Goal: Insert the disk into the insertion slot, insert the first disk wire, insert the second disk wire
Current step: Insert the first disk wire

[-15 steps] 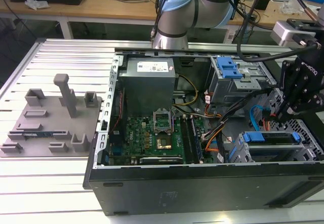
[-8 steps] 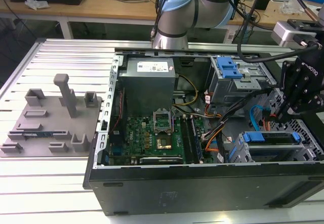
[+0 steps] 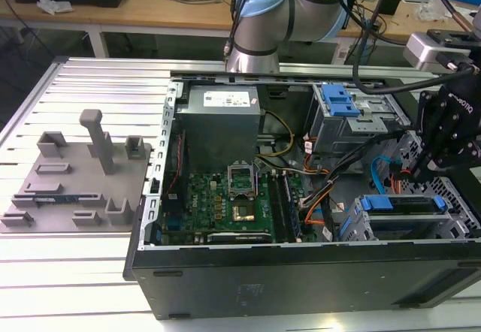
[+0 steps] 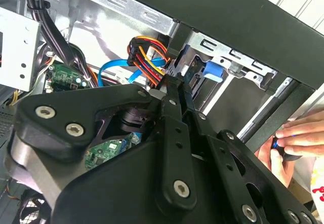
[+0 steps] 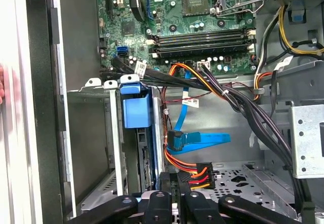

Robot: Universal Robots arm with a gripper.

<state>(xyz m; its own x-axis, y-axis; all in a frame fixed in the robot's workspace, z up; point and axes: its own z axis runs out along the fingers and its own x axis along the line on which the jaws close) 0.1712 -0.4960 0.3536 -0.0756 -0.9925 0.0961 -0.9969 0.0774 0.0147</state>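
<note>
Disk (image 5: 136,111) seated in the insertion slot (image 3: 457,195), a grey cage of perforated sheet metal inside the open computer case (image 3: 301,279) on the ribbed aluminium desk (image 3: 75,276). From my console, the first wrist view shows the drive edge-on. It is a thin silver slab with its long axis aimed at the green motherboard (image 5: 192,26), and the glossy blue plastic carrier tab sits at the end nearest the board.

I read the gripper (image 4: 171,82) as drawn almost fully together. Its matte black, bolt-studded fingers (image 4: 174,133) meet at the tips on the first disk wire (image 4: 149,57), the thin orange, red and black bundle, close to its small black plug. The gripper hangs over the disk's rear end, the one away from the board.

The second disk wire (image 5: 207,139), a flat light-blue ribbon, bends back on itself just beside the disk. Its end lies against the orange strands, and I cannot tell whether it is plugged in. A thick sheaf of black cables (image 5: 248,112) sweeps past between that ribbon and the board.

In the exterior view, a second grey bay with a blue latch plate (image 3: 338,101) stands apart from the slot, near the boxy grey power supply (image 3: 222,114). A grey moulded fixture plate (image 3: 75,174) with upright posts lies on the desk to the exterior view's left of the case. A person's hands hold a small dark object out beyond the case's outer wall.
</note>
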